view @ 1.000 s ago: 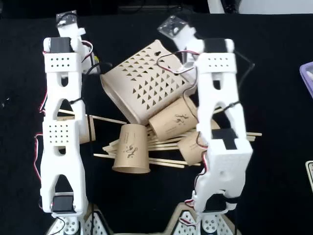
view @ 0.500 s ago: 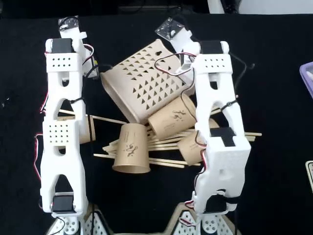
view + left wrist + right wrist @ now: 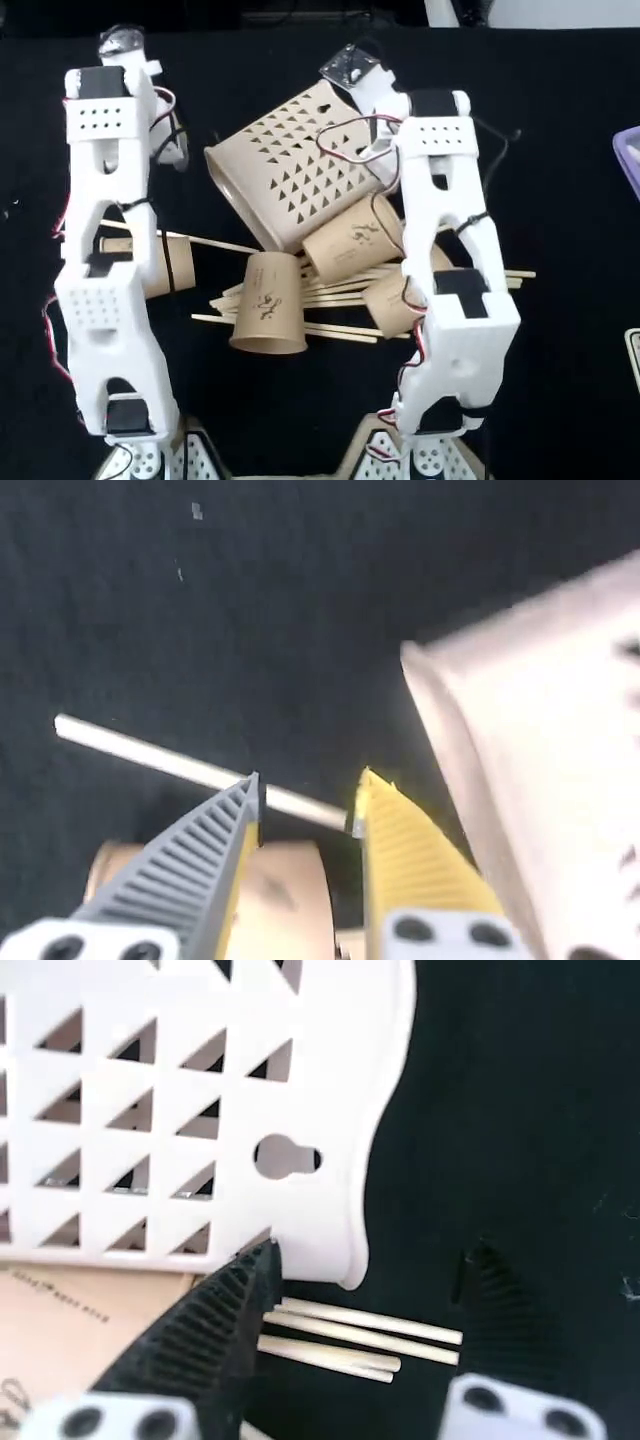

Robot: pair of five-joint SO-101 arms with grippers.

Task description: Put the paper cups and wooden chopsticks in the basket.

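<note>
The tan perforated basket (image 3: 300,170) lies tipped on its side at the table's middle. Three paper cups lie on their sides in front of it: one (image 3: 270,305), one (image 3: 355,240) against the basket, one (image 3: 395,300) under the right arm (image 3: 440,180). Another cup (image 3: 165,265) is half hidden by the left arm (image 3: 100,150). Wooden chopsticks (image 3: 310,315) are scattered under the cups. My left gripper (image 3: 305,785) is open above a chopstick (image 3: 150,755) and a cup (image 3: 280,890), beside the basket's rim (image 3: 450,710). My right gripper (image 3: 375,1250) is open over chopsticks (image 3: 360,1335) at the basket's edge (image 3: 330,1190).
The table is covered in black cloth (image 3: 560,150). A purple container's edge (image 3: 630,160) shows at the far right. Both arms stand over the sides of the pile, with open cloth to the right and behind the basket.
The left arm has swung to the left and its upper part now stands farther from the basket. The right arm has barely moved. Cups and chopsticks lie as before.
</note>
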